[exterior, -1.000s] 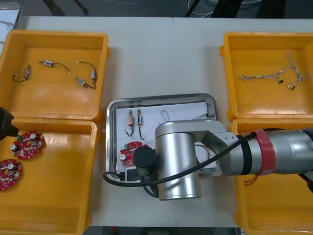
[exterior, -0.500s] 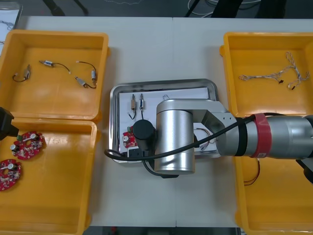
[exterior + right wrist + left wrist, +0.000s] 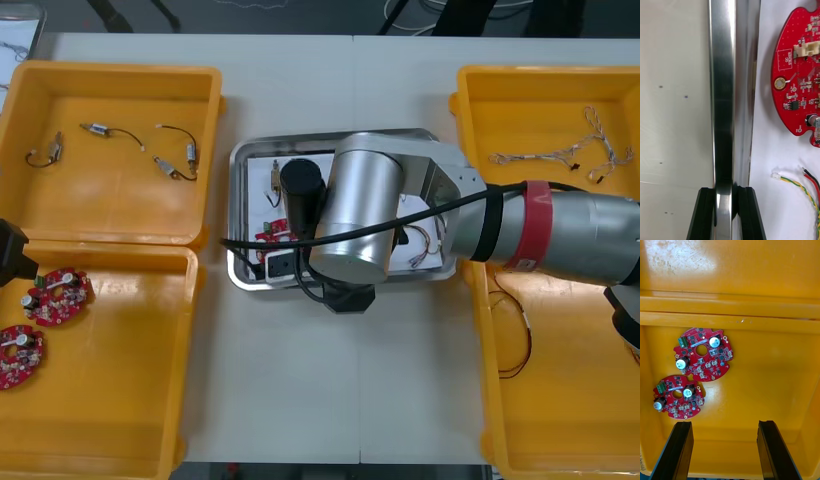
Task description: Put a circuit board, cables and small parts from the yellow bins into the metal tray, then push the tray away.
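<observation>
Metal tray [image 3: 238, 165], shiny-rimmed and white inside, sits on the light tabletop [image 3: 330, 380] between the yellow bins, mostly level with the two far ones. The right arm reaches across it from the right, its bulky wrist covering much of the tray.

In the right wrist view the right end effector [image 3: 725, 192] is closed narrowly on the tray's rim [image 3: 722, 93], one black finger on the tabletop side and one on the white inner side, with the rim pinched between them. Inside the tray, beyond the inner finger, lie a round red circuit board [image 3: 797, 75] and, nearer that finger, the end of a green and yellow cable [image 3: 807, 184]. Small metal parts [image 3: 274, 178] show at the tray's far left corner.

The left end effector [image 3: 724, 423] hangs wide open and holds nothing, above the near left bin [image 3: 763, 371]. Two more red boards [image 3: 703, 354] lie on the bin floor beyond its fingers, close beside each other.
</observation>
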### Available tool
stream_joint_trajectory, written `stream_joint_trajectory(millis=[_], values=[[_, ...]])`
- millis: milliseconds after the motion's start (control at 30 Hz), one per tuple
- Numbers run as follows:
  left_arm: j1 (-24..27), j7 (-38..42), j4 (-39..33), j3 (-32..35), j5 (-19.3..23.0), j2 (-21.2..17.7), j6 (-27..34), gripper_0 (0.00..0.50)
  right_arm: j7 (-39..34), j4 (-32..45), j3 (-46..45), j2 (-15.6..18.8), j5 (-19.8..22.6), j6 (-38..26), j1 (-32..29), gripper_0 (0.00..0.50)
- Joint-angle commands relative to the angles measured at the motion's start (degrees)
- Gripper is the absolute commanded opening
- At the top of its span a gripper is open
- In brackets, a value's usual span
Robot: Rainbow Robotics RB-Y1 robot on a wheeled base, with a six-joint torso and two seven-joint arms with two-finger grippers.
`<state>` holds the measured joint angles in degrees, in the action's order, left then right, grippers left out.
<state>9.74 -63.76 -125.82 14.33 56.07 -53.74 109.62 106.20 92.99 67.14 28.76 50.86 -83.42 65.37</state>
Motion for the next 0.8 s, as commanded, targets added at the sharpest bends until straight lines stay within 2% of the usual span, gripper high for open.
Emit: stream_joint_trajectory(millis=[33, 333, 800], values=[[-1.3, -4.36, -1.62, 1.85, -0.52, -2.78, 0.38, 0.5, 4.55, -2.02, -2.11, -0.63, 0.73, 1.77, 4.33, 0.0], [-1.3, -4.36, -1.62, 1.85, -0.52, -2.78, 0.38, 0.5, 8.24, -7.21, -3.42, -0.9, 1.17, 6.25, 4.95, 0.0], [-1.3, -4.36, -1.62, 1.85, -0.52, -2.78, 0.38, 0.5, 9.73, -15.56, -5.53, -4.15, 1.78, 7.04, 7.85, 0.0]])
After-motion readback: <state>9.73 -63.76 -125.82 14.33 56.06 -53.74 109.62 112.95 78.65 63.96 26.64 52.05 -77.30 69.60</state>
